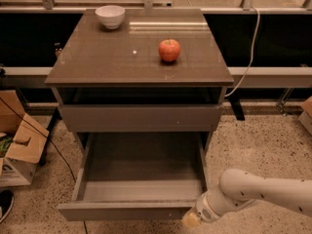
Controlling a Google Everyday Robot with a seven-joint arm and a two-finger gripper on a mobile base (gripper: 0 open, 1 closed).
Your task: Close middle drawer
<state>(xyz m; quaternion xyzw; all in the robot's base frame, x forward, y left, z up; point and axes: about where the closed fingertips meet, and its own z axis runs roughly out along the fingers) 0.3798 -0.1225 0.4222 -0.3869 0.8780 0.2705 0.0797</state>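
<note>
The middle drawer (141, 172) is pulled far out of the grey-brown cabinet and is empty inside. Its plain flat front (124, 211) runs along the bottom of the camera view. The similar top drawer front (140, 118) sits shut just under the glossy tabletop (97, 62). My white arm comes in from the lower right. My gripper (191, 219) is at the right end of the open drawer's front, at its outer face; whether it touches the front does not show.
A red apple (169, 50) and a white bowl (110, 16) stand on the tabletop. An open cardboard box (17, 150) sits on the speckled floor at the left, with a black cable beside it. A white cable (246, 57) hangs at the right.
</note>
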